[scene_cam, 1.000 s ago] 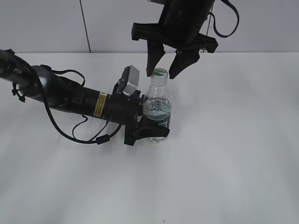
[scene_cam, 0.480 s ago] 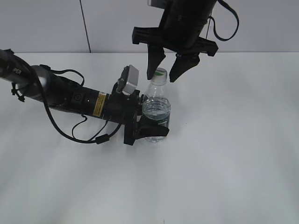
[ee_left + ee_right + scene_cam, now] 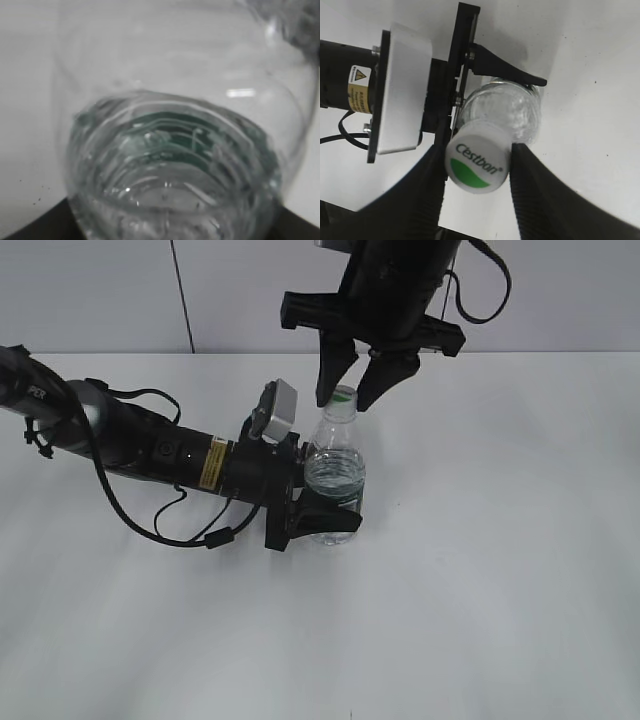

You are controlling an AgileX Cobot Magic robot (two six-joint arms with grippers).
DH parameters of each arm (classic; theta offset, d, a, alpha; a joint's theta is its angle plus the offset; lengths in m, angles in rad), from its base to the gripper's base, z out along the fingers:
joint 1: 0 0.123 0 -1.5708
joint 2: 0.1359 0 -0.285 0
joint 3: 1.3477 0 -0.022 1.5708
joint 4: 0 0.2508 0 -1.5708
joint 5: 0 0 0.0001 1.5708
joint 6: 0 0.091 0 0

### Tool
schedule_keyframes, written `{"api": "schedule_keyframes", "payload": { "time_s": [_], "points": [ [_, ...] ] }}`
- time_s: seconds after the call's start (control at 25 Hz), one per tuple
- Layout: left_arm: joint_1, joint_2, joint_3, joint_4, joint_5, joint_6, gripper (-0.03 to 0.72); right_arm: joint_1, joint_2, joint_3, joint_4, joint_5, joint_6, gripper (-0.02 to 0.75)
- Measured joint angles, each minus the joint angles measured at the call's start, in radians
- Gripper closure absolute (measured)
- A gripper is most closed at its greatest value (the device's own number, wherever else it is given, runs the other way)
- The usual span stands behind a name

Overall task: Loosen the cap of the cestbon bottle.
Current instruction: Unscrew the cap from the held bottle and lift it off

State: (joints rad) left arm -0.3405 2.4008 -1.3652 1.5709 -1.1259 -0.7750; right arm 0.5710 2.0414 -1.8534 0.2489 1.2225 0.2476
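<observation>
- cestbon bottle [image 3: 335, 480] stands upright on the white worktop [image 3: 480, 570], left of centre in the exterior view; clear plastic, partly filled with water.
- left gripper [image 3: 318, 502] comes in sideways from the left, arm lying low over the worktop; its black fingers are clamped around the lower body of the bottle, one in front, one behind.
- left wrist view: filled by the bottle [image 3: 175, 150] close up, blurry, green print showing through the water; gripper fingers only as dark edges at the bottom corners.
- cap [image 3: 476, 163] is on the bottle neck, white, green mark and "Cestbon" print on top.
- right gripper [image 3: 476, 172] hangs down from above, fingers either side of the cap; both fingers [image 3: 532, 190] look to be at or touching the cap rim, no clear gap on the left side, right side just at the edge. Firm pinch or only contact: cannot tell.
- exterior view: right gripper [image 3: 352, 390] fingertips straddle the cap [image 3: 344, 396] at cap height.
- silver wrist camera box [image 3: 279, 410] sits on the left arm just beside the bottle shoulder.
</observation>
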Motion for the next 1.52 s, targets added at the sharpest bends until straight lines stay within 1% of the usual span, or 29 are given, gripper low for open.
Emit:
{"api": "schedule_keyframes", "payload": {
  "time_s": [0.4, 0.8, 0.92, 1.28, 1.52],
  "points": [
    [0.000, 0.000, 0.000, 0.000, 0.000, 0.000, 0.274, 0.000, 0.000, 0.000, 0.002, 0.000, -0.011, 0.440],
    [0.000, 0.000, 0.000, 0.000, 0.000, 0.000, 0.274, 0.003, 0.000, 0.000, 0.001, 0.000, -0.088, 0.444],
    [0.000, 0.000, 0.000, 0.000, 0.000, 0.001, 0.274, 0.003, 0.000, 0.000, 0.001, 0.000, -0.182, 0.444],
    [0.000, 0.000, 0.000, 0.001, 0.000, 0.007, 0.274, 0.003, 0.000, -0.001, 0.002, -0.001, -0.567, 0.444],
    [0.001, 0.000, 0.000, 0.001, 0.000, 0.009, 0.274, 0.003, 0.000, -0.005, 0.002, 0.000, -0.780, 0.444]
  ]
}}
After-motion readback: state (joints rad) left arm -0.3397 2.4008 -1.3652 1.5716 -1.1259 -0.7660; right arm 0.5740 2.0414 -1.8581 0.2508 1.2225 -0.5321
